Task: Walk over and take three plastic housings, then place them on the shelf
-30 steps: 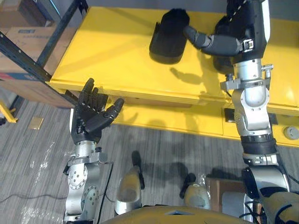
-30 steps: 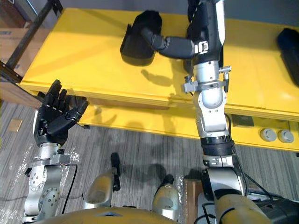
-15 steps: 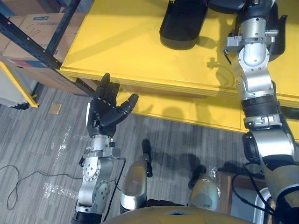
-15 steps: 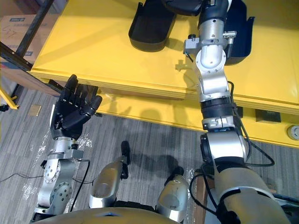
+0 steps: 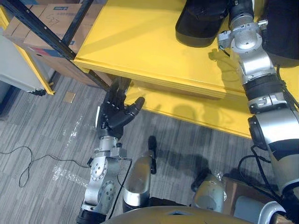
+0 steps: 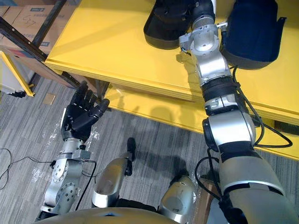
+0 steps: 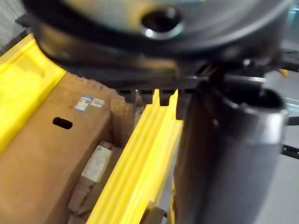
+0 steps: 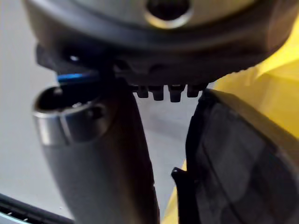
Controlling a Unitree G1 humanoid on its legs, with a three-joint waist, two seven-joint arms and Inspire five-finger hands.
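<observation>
A black plastic housing [image 5: 198, 25] lies on the yellow table [image 5: 131, 42] at its far side. A second dark housing [image 6: 252, 30] lies to its right. My right arm [image 6: 208, 46] reaches up between the two. In the right wrist view my right hand [image 8: 93, 154] is open: its thumb is straight, and a gap separates it from a housing's rim [image 8: 233, 168]. My left hand [image 5: 114, 116] is held open near the table's front edge, fingers pointing forward, holding nothing.
A dark steel rack post [image 5: 42, 28] slants across the upper left, with cardboard boxes [image 5: 51, 14] behind it. A grey cabinet with a yellow edge [image 5: 18, 70] stands at the left. A yellow ledge [image 5: 201, 114] juts out below the tabletop.
The camera has swung, so the table and housings sit further right and higher in view. My right arm has stretched further over the table. The left hand stays open.
</observation>
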